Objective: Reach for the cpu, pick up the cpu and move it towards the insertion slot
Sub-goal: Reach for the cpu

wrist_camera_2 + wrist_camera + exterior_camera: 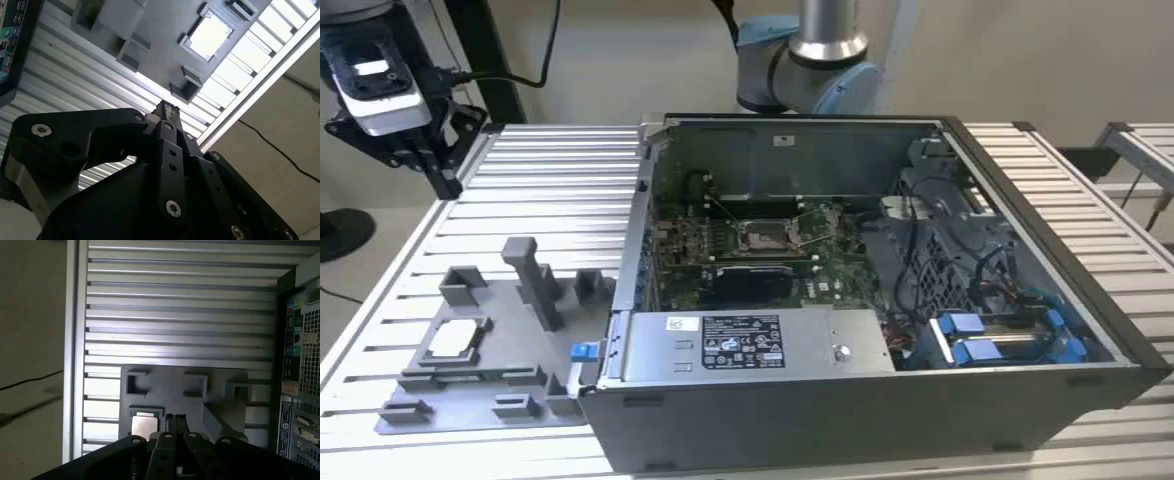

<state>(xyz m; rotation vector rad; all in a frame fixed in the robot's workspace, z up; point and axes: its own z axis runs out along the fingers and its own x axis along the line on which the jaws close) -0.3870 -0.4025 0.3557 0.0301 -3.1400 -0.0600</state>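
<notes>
1. Nearest in the exterior view, at about 8 o'clock from the open computer case (854, 410), a grey fixture (507, 355) lay on the slatted desk (547, 200). The cpu (454, 340) sat flat in the fixture's square pocket, silvery top up.
2. In both wrist views the cpu (210, 36) (143, 426) was seen from above, framed by the pocket's raised rim, with the fixture's grey blocks standing around it.
3. Farther back, the exterior view looked down into the case. There the insertion slot (765, 237) sat on the green board, at about 2 o'clock from the cpu and well apart from it. The first wrist view caught the case's outer port panel (297, 355) instead.
4. Farthest, at about 10 o'clock from the case, the claw (440, 172) hung over the desk's far corner, well apart from the cpu. The exterior view left its fingers unclear. In both wrist views the black fingertips (165, 107) (170, 417) were pressed together, pinching nothing, and pointed toward the fixture.
</notes>
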